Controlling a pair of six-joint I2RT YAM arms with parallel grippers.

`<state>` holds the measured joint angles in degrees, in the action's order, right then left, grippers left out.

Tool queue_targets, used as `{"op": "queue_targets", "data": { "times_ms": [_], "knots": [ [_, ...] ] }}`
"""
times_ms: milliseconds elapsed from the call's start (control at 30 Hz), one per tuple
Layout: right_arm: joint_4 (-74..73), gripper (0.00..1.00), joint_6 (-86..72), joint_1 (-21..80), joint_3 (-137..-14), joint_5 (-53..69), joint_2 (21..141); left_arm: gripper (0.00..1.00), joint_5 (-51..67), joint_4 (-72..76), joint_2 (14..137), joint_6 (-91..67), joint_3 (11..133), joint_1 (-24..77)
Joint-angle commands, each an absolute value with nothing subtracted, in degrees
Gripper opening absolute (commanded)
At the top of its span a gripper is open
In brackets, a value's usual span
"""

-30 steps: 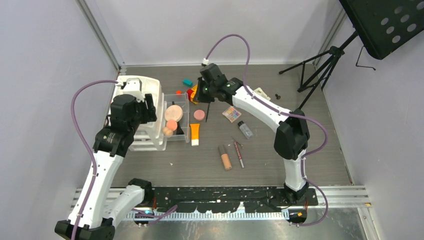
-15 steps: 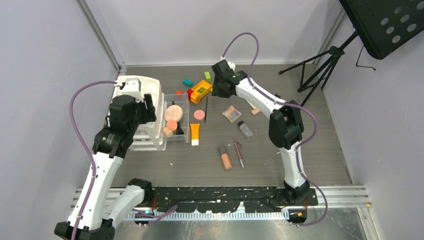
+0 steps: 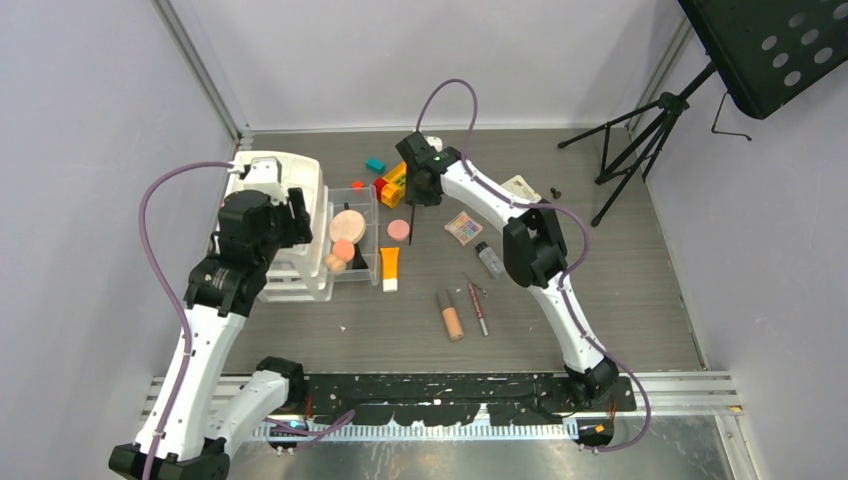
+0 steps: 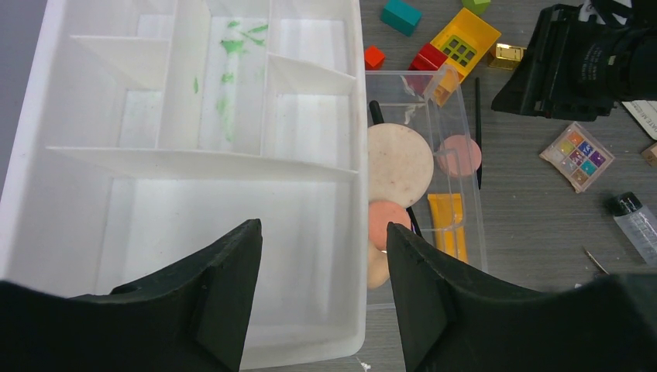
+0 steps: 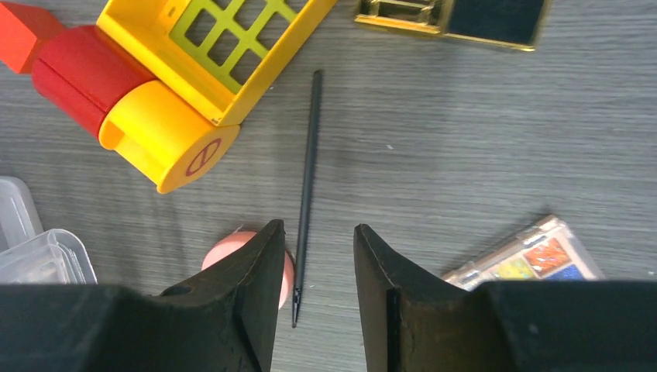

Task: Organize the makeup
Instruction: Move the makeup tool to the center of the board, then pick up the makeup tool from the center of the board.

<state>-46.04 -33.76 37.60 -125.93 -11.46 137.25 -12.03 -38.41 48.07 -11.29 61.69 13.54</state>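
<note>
Right wrist view: we see the black brush [image 5: 307,194] lying flat on the worktop, its thin handle running away from the camera. The right gripper [image 5: 316,232] hangs above it with its jaws parted to a moderate gap. The brush shows in that gap, and neither finger touches it.

Just left of the brush's near tip sits the round pink compact [image 5: 218,254], partly hidden by a finger. To the right we see a corner of an eyeshadow palette [image 5: 527,260]. By the brush's far end lie the yellow-and-red toy brick [image 5: 194,77] and the gold-black lipstick [image 5: 453,19].

From above, we place all this in the far middle of the worktop. Toward the left edge, a clear drawer [image 3: 370,210] juts from the white organizer [image 4: 232,201]. It holds a large peach compact [image 4: 399,163] and smaller round ones. The orange tube [image 3: 389,268] lies just beside the drawer's right wall. A beige tube [image 3: 450,315] and the red pencil [image 3: 478,307] lie side by side nearer the front edge.

The left gripper [image 4: 324,232] hovers over the organizer, its jaws wide apart.
</note>
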Motion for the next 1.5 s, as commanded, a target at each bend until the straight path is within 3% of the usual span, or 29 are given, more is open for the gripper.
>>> {"op": "queue_targets", "data": {
  "times_ms": [0, 600, 967, 1200, 1333, 1467],
  "knots": [
    [-49.7, 0.44, -32.7, 38.9, -131.9, -13.1, 140.0, 0.62, -12.4, -36.7, 47.3, -10.5, 62.2, 13.8],
    [-56.9, 0.43, -29.6, 40.8, -140.2, -17.5, 149.5, 0.62, -12.1, -36.6, 47.3, -10.5, 62.2, 13.7],
    [-59.6, 0.32, -29.1, 39.7, -129.2, -22.9, 143.5, 0.63, -11.9, -36.6, 47.3, -10.5, 62.2, 13.7],
    [-56.8, 0.16, -29.2, 38.1, -123.6, -21.0, 140.9, 0.63, -11.8, -36.6, 47.3, -10.5, 62.1, 13.7],
    [-56.8, 0.02, -29.1, 37.9, -123.5, -21.3, 140.4, 0.63, -12.0, -36.7, 47.3, -10.5, 62.2, 13.7],
    [-54.9, 0.00, -28.7, 37.7, -121.8, -22.6, 137.2, 0.63, -11.8, -36.6, 47.4, -10.5, 62.2, 13.7]
  ]
}}
